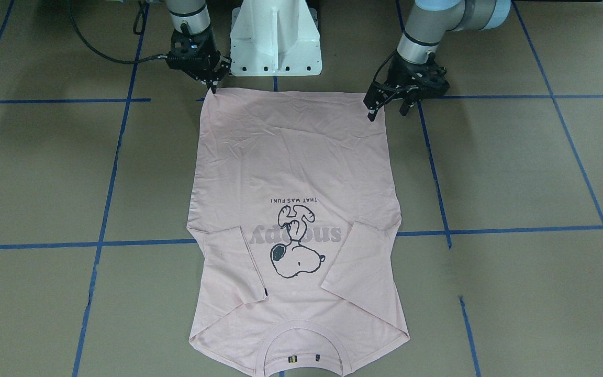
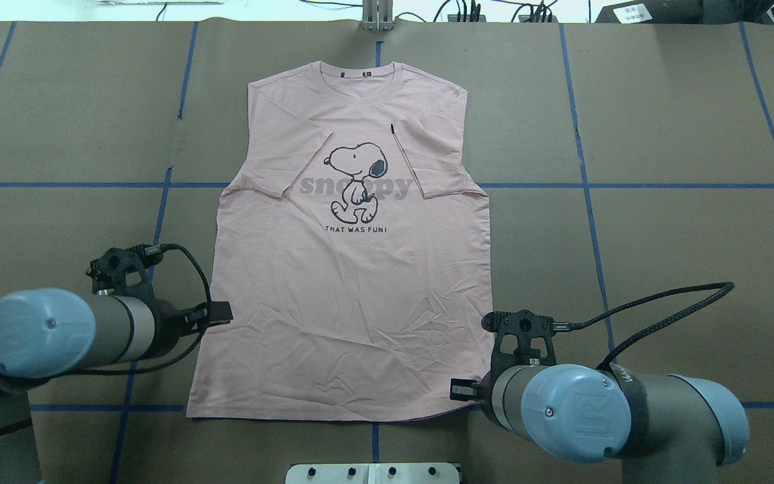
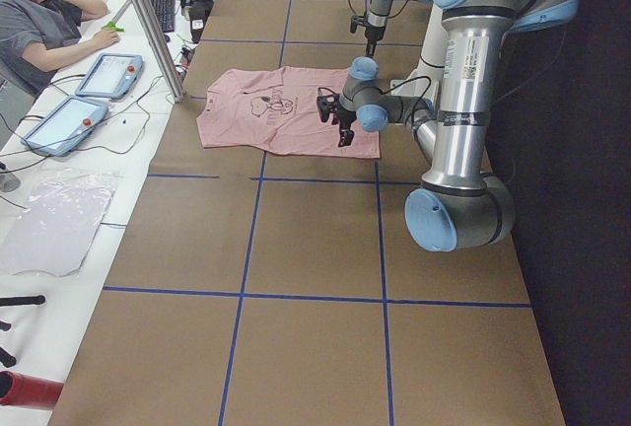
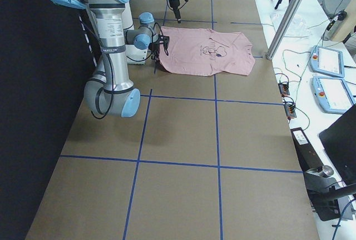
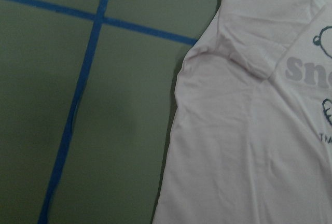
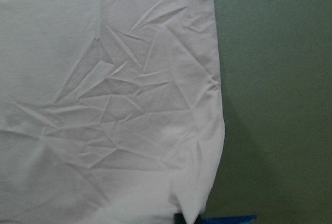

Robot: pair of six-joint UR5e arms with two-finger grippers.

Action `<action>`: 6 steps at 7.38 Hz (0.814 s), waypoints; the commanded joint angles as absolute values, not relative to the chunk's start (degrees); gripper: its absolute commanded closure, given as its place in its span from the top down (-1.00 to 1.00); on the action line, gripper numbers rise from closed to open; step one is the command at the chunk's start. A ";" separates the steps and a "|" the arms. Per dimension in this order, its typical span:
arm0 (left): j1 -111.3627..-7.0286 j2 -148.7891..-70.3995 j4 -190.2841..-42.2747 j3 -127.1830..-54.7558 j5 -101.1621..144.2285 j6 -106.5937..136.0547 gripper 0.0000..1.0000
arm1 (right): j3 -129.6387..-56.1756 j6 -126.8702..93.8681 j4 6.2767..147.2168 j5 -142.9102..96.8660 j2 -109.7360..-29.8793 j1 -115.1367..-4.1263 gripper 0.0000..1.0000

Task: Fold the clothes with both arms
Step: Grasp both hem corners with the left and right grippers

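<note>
The pale pink T-shirt (image 1: pixel 291 157) lies flat and face up on the brown table (image 1: pixel 516 173), with both sleeves folded in over its chest. The collar is at the far side and the hem faces the robot (image 2: pixel 347 302). My right gripper (image 1: pixel 211 86) is low at the hem's right corner (image 2: pixel 459 390) and looks shut on that corner, which peaks up to it. A dark fingertip (image 6: pixel 179 218) shows at that corner in the right wrist view. My left gripper (image 1: pixel 388 111) is open and hovers over the shirt's left edge (image 2: pixel 220 311), holding nothing. The left wrist view shows cloth and the taped table.
The white pedestal base (image 1: pixel 275 39) stands just behind the hem. Blue tape lines (image 2: pixel 582 185) cross the table. An operator (image 3: pixel 39 22) sits with tablets (image 3: pixel 108 73) at the far side, beyond a metal post (image 3: pixel 148 22).
</note>
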State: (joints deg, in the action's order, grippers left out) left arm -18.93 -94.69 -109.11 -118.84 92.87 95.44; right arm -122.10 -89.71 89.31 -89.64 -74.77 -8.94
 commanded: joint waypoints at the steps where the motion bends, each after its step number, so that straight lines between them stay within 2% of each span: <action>1: -13.20 -93.43 -108.98 -118.56 89.65 100.27 0.95 | -122.43 -89.47 89.38 -89.91 -74.71 -9.23 -1.00; 6: -10.64 -92.55 -108.81 -117.34 89.38 101.78 0.85 | -122.34 -89.56 89.56 -90.35 -74.53 -9.32 -1.00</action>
